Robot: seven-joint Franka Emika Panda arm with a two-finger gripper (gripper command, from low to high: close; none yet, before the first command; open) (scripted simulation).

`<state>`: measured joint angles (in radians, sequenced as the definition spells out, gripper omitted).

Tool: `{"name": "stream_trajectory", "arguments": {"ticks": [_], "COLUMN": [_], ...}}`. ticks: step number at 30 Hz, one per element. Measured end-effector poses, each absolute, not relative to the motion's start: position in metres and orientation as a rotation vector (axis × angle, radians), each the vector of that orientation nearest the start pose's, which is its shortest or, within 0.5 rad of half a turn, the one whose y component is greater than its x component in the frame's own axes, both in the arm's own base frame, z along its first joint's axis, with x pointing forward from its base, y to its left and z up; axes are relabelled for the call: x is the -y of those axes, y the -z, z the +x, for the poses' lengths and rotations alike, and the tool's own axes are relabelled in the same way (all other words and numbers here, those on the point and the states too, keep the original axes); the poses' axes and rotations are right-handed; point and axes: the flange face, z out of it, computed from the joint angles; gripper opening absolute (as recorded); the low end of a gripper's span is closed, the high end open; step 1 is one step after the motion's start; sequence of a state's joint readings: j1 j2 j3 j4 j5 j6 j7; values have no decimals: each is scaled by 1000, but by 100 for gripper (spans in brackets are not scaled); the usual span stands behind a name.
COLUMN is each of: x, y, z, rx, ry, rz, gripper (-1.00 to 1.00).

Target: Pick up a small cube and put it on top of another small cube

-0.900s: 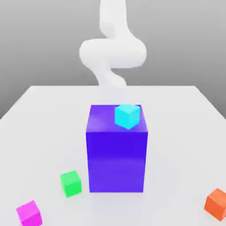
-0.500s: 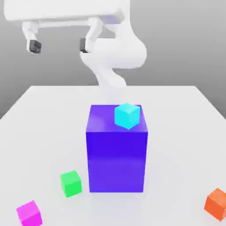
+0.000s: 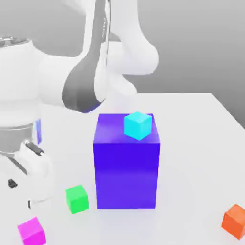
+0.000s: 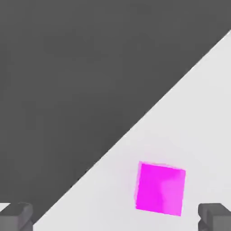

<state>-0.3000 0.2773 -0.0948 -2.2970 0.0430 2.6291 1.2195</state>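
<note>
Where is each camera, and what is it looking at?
Exterior view: off the arm, facing the robot across the table, slightly downward; arm and gripper show.
Hand view: on the hand, looking down past two open fingertips at the magenta cube and the table's edge.
Both share the magenta cube, table and gripper.

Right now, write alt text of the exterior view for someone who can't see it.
A white robot arm reaches in at the exterior view's left, its open gripper above a magenta cube on a pale table. Nearby sits a green cube; a cyan cube tops a large blue-purple block, and an orange cube lies at the right.
</note>
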Motion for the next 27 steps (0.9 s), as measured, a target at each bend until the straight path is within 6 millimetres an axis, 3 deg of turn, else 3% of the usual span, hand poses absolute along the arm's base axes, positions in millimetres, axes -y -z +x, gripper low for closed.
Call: {"name": "stream_trajectory", "arguments": {"ticks": [6,7,13,15,19,27], "x": [219,219,219,219,216,167], "y": [-139,-131,-127,-141,-190,-234], "z": [482,482,482,482,479,433], "rx": [-2370,-2371,-2371,-2371,-2374,-2448], "ry": [1,1,2,1,-2,-30], "rz": [-2061,-2061,-2060,-2060,-2046,-1862], "gripper": [0,-100,-100,-100,-100,-100]}}
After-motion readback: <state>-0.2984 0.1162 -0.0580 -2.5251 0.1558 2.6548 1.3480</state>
